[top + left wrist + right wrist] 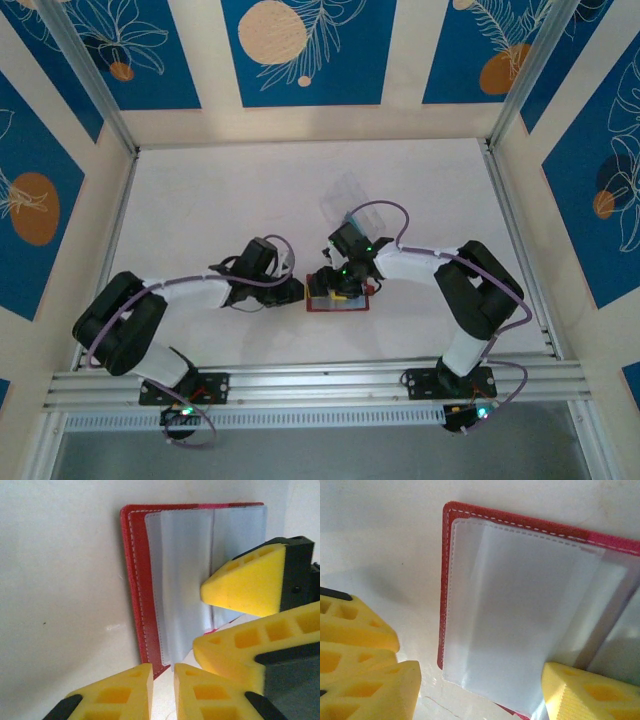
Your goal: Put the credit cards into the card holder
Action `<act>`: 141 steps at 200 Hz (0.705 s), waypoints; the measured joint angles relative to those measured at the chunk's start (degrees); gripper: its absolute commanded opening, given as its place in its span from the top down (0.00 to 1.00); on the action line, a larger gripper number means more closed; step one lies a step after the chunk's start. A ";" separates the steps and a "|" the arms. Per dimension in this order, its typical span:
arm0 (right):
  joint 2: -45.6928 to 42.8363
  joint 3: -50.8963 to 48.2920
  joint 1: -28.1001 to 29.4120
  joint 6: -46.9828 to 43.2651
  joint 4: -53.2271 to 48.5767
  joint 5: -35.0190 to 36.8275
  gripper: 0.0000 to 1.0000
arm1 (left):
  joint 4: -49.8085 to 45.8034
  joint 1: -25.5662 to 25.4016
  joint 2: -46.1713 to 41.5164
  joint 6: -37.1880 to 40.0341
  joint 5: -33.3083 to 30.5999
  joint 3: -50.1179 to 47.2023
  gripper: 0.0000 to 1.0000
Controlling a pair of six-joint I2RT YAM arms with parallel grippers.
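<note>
Open wallet [136, 580] on the bench [200, 200].
The bench carries the red wallet, spread open with clear sleeves [185, 580] up. Right gripper [200, 617]: jaws wide, one finger [245, 585] on a sleeve. Left gripper [163, 672]: jaws narrow beside the wallet's edge; any grip can't be told.

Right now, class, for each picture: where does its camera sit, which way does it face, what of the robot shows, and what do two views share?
Top external: above and behind the arms, looking down on the table; both arms, left gripper and right gripper at the card holder.
Left wrist: on the left arm, facing down at the open card holder; own fingers at bottom.
Right wrist: on the right arm, above the clear sleeves; own fingers at lower corners.
Shared: both wrist views show its red stitched edge.
</note>
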 measured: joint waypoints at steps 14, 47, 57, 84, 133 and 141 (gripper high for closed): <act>-0.11 0.15 0.02 -0.02 -0.17 0.11 0.30 | -0.85 0.00 -0.04 0.20 0.02 1.03 0.81; -0.28 0.57 -0.52 0.07 -1.11 0.61 0.27 | -1.57 -0.04 1.53 0.20 0.57 2.97 0.81; -0.28 0.63 -0.81 0.22 -1.60 0.96 0.27 | -1.49 -0.13 2.84 0.20 1.25 3.85 0.81; -0.55 0.68 -1.86 1.05 -2.82 2.19 0.26 | 0.31 -0.11 6.51 -0.85 3.39 5.77 0.82; -1.55 -0.17 -3.78 2.32 -2.91 1.81 0.24 | 4.57 -0.02 8.37 -3.85 5.07 6.19 0.84; -1.77 -0.37 -3.98 2.54 -2.62 1.75 0.24 | 5.07 0.00 8.35 -4.35 5.03 6.19 0.85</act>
